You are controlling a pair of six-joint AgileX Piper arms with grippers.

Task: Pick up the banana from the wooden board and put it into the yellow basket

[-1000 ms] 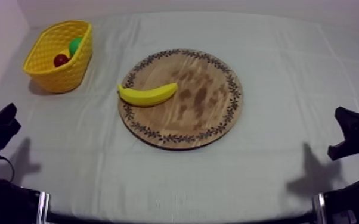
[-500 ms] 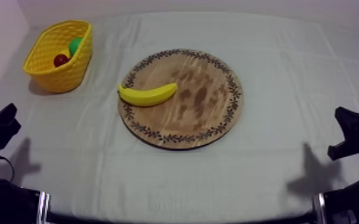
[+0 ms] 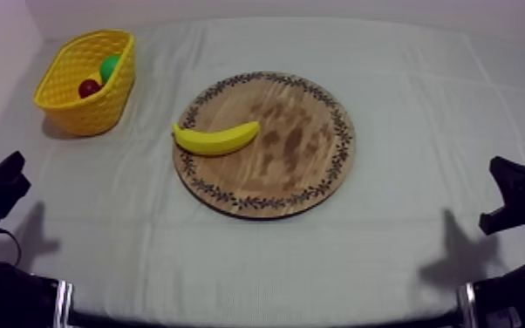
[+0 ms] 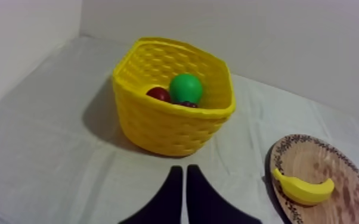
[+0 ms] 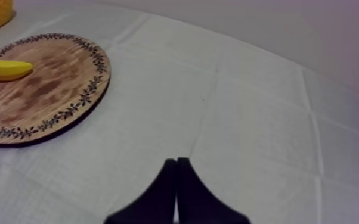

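A yellow banana (image 3: 216, 138) lies on the left part of the round wooden board (image 3: 301, 157) with a patterned rim, mid-table. The yellow basket (image 3: 87, 83) stands at the far left and holds a small red fruit (image 3: 89, 87) and a green round fruit (image 3: 110, 66). My left gripper (image 3: 4, 174) hovers above the table at the left edge, shut, pointing toward the basket (image 4: 170, 119) with the banana (image 4: 304, 187) off to its side. My right gripper (image 3: 514, 187) hovers above the table at the right edge, shut, its fingers (image 5: 176, 179) a narrow wedge over bare cloth beside the board (image 5: 39, 89).
Grey-white cloth (image 3: 405, 96) covers the table, with open room to the right of the board and along the front. A wall runs behind the basket at the far edge.
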